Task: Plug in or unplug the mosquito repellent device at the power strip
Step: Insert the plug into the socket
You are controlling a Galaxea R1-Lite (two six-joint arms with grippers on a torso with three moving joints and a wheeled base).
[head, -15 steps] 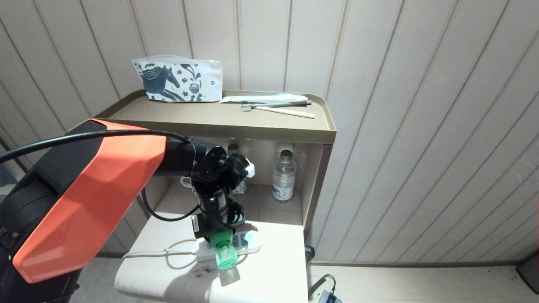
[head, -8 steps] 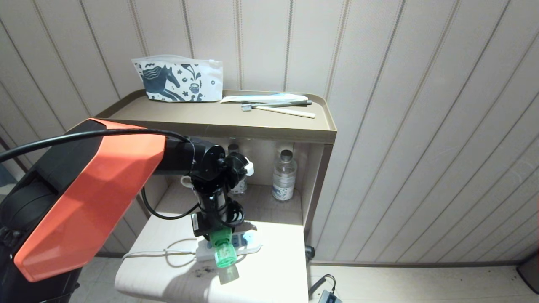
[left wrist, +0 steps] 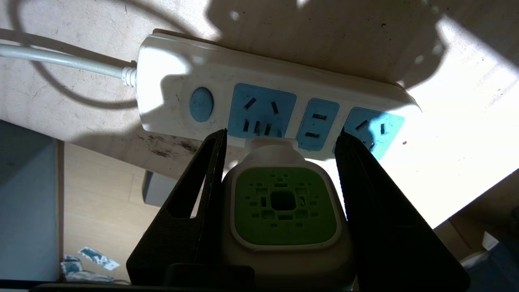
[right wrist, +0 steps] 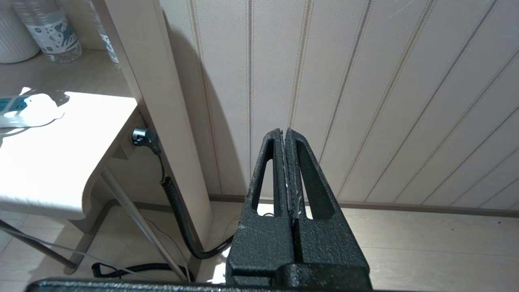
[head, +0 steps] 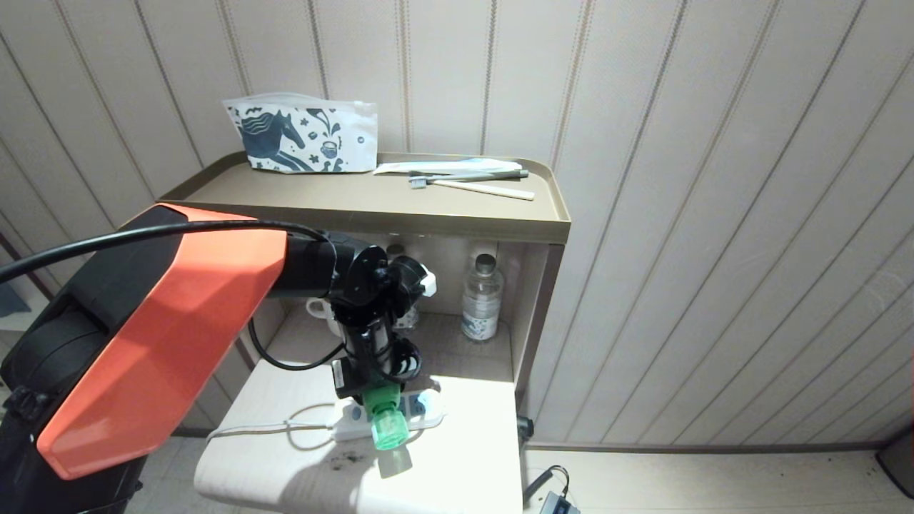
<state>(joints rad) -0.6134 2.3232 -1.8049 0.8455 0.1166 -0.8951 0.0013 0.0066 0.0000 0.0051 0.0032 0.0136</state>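
Low white table (head: 457, 471) under a brown shelf unit (head: 371, 207). On the table, the power strip (left wrist: 263, 97), cord at its switch end. Left end effector (left wrist: 279, 140) clamped on the mosquito repellent device (left wrist: 284, 205), held just above the strip's blue socket faces, green bottle toward the table's front edge. Right end effector (right wrist: 286, 136) closed, empty, off beside the wall.

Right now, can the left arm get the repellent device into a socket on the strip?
Probably yes. The left pincer grips the mosquito repellent device directly over the power strip, whose blue socket faces lie bare, with nothing between them.
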